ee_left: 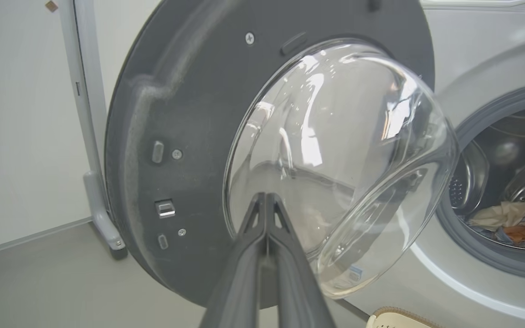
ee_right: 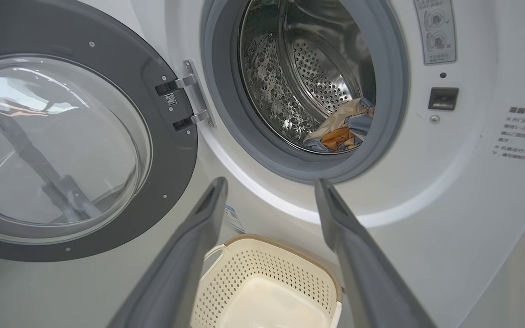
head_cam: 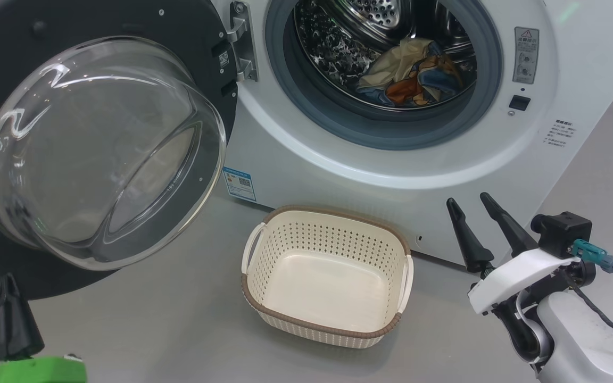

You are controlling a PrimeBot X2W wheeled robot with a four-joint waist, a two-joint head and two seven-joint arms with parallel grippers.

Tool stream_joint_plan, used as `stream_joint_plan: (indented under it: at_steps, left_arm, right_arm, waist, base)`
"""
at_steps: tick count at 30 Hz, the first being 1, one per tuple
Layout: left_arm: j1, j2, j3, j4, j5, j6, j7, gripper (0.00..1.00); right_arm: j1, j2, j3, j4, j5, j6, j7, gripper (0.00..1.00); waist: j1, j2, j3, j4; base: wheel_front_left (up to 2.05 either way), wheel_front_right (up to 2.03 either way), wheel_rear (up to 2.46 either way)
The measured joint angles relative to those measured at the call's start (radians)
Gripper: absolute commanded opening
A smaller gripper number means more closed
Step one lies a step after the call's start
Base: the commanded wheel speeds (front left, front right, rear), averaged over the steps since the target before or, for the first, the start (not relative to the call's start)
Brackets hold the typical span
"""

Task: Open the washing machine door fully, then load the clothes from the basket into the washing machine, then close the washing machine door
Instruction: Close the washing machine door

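— Where's the left arm?
— Low at my left. I see the left end effector (head_cam: 8, 281) clenched with nothing in it, fingers pointing up at the washing machine door (head_cam: 99, 154), which stands swung wide.
— And the load?
— The basket (head_cam: 306, 239) sits on the floor before the washing machine (head_cam: 338, 159). The clothes (head_cam: 413, 74) lie inside the drum.
— The right arm?
— Low at my right, with the right end effector (head_cam: 467, 200) released and its fingers tilted up-left.
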State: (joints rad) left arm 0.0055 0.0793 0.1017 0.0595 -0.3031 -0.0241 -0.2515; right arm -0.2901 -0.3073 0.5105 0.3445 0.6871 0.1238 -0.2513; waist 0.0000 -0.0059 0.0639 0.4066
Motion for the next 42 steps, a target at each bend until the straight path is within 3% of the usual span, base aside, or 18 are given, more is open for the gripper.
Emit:
stream_joint_plan:
  at_steps: [11,21,26,27,34,39,42]
  left_arm:
    - [-0.132,0.135,0.063,-0.248,-0.01,-0.035,0.05,0.0]
    - [-0.261,0.199,0.234,-0.278,-0.202,-0.045,0.145,0.0]
    - [-0.323,0.205,0.341,-0.222,-0.378,-0.044,0.21,0.0]
    - [-0.341,0.206,0.379,-0.18,-0.45,-0.042,0.249,0.0]
    - [-0.407,0.208,0.497,-0.015,-0.698,-0.009,0.38,0.0]
    - [-0.427,0.236,0.578,0.104,-0.795,0.033,0.469,0.0]
    - [-0.431,0.27,0.615,0.158,-0.799,0.056,0.494,0.0]
  right_arm:
    - [0.0,0.0,-0.012,0.004,0.001,0.0,0.0,1.0]
    - [-0.001,0.004,-0.009,0.004,0.001,0.0,0.0,1.0]
    - [-0.001,0.006,-0.007,0.005,0.001,0.0,0.0,1.0]
    - [-0.001,0.005,-0.008,0.006,0.001,0.0,0.0,1.0]
    - [-0.001,0.002,0.0,0.006,0.001,0.0,0.0,1.0]
    - [-0.002,-0.001,0.003,0.006,0.001,0.0,0.0,1.0]
    - [-0.004,-0.003,0.003,0.006,0.001,0.0,0.0,1.0]
  waist:
    - [0.0,0.0,-0.006,-0.005]
    - [0.0,0.0,-0.009,-0.019]
    - [0.0,0.0,-0.01,-0.04]
    - [0.0,0.0,-0.01,-0.048]
    - [0.0,0.0,-0.005,-0.074]
    - [0.0,0.0,0.002,-0.096]
    - [0.0,0.0,0.009,-0.11]
  base:
    - [0.0,0.0,0.0]
    - [0.0,0.0,0.0]
    - [0.0,0.0,0.0]
    - [0.0,0.0,0.0]
    - [0.0,0.0,0.0]
    - [0.0,0.0,0.0]
    - [0.0,0.0,0.0]
